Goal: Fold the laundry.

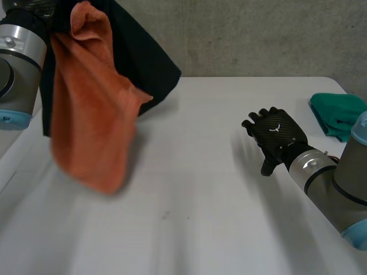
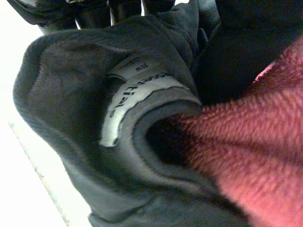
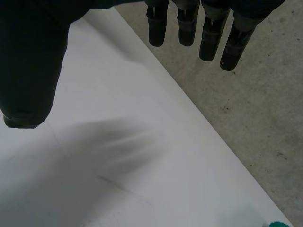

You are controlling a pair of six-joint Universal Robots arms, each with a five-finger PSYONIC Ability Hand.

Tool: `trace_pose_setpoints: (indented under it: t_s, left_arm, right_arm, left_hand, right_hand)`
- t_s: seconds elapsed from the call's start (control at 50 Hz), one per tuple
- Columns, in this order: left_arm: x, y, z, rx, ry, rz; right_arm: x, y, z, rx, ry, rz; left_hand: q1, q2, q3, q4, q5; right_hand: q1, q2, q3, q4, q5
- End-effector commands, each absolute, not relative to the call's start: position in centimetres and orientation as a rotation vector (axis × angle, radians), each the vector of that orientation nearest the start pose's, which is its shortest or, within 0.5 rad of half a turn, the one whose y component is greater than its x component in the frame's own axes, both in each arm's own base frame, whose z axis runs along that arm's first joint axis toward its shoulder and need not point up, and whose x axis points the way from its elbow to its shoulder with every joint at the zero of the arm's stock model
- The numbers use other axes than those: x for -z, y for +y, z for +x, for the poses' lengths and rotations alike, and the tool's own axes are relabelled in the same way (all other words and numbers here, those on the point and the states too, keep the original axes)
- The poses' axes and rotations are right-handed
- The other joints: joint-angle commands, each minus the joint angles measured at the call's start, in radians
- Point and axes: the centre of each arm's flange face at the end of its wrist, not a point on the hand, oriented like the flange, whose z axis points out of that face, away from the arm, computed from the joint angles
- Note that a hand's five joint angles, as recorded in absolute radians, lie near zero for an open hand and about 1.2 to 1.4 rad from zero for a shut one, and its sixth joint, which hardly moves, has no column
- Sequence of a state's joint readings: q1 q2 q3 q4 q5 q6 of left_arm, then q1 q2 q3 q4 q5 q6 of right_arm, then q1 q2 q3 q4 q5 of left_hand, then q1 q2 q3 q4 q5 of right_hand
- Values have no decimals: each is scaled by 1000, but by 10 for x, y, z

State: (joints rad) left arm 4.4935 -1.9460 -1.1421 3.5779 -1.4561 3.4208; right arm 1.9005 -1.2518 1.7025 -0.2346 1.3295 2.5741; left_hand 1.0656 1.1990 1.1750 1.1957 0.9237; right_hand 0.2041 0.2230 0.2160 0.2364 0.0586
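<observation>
Evidently still the pick-up/sorting step, no fold begun: orange towel [image 1: 94, 126] & dark garment [image 1: 143, 63] hang bunched together from left hand [image 2: 124, 9], in the air above the desk's [image 1: 200, 200] left side. Its grip: can't tell, cloth in the way. Right hand [image 1: 275, 134] hovers near the right side, fingers [image 3: 187, 26] straight, slightly spread, empty. Next prob. needs separating the two pieces and laying one flat. Green cloth [image 1: 338, 114] lies folded at the desk's right edge.
</observation>
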Motion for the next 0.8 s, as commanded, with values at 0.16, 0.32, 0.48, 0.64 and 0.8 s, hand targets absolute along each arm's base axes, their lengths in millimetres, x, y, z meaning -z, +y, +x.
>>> trace_pose_setpoints:
  t_s: [0.16,0.32,0.48,0.64,0.8]
  left_arm:
    - [-358,-421,-157,2511,1477,335]
    - [-322,-424,-156,2419,1593,387]
    - [-282,-418,-159,2280,1758,453]
    - [-274,-395,-173,2226,1881,515]
    - [-278,-380,-182,2243,1919,601]
  right_arm:
    - [-191,-271,256,1965,2046,-1254]
    - [-190,-268,259,1956,2040,-1258]
    - [-188,-268,257,1947,2051,-1254]
    - [-186,-269,255,1941,2063,-1253]
    - [-183,-269,256,1931,2070,-1255]
  left_hand:
    - [331,197,221,201,298]
    - [331,197,221,201,298]
    - [-878,-1012,-988,-1009,-911]
    - [-870,-1003,-979,-1000,-902]
    - [-832,-965,-941,-962,-864]
  right_hand:
    - [-30,-48,-41,-62,-59]
    - [-30,-48,-41,-62,-59]
    - [-30,-48,-41,-62,-59]
    - [-30,-48,-41,-62,-59]
    - [-30,-48,-41,-62,-59]
